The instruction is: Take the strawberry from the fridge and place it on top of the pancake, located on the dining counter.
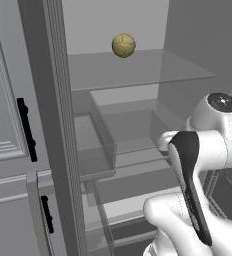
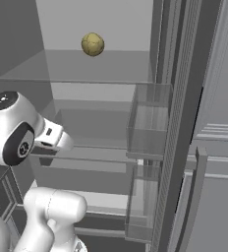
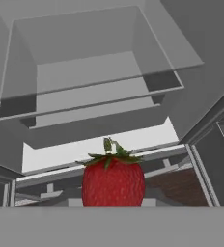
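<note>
The strawberry (image 3: 113, 183), red with a green leafy top, sits large at the bottom middle of the hand view, right where my gripper's fingers close. The fingertips show on either side of it, and the berry hangs in front of the fridge's lower racks with nothing seen under it. My arm (image 2: 17, 133) reaches into the open fridge (image 2: 86, 66) at the height of its middle glass shelves, and the hand is hidden behind the arm's own joints. The pancake and the dining counter are out of view.
A yellow-green round fruit (image 1: 123, 45) (image 2: 93, 44) rests on the top glass shelf. Clear door bins (image 2: 148, 128) hang at the right, and a clear drawer (image 3: 85, 62) lies ahead of the hand. Light grey cabinets with black handles (image 1: 26, 129) stand at the left.
</note>
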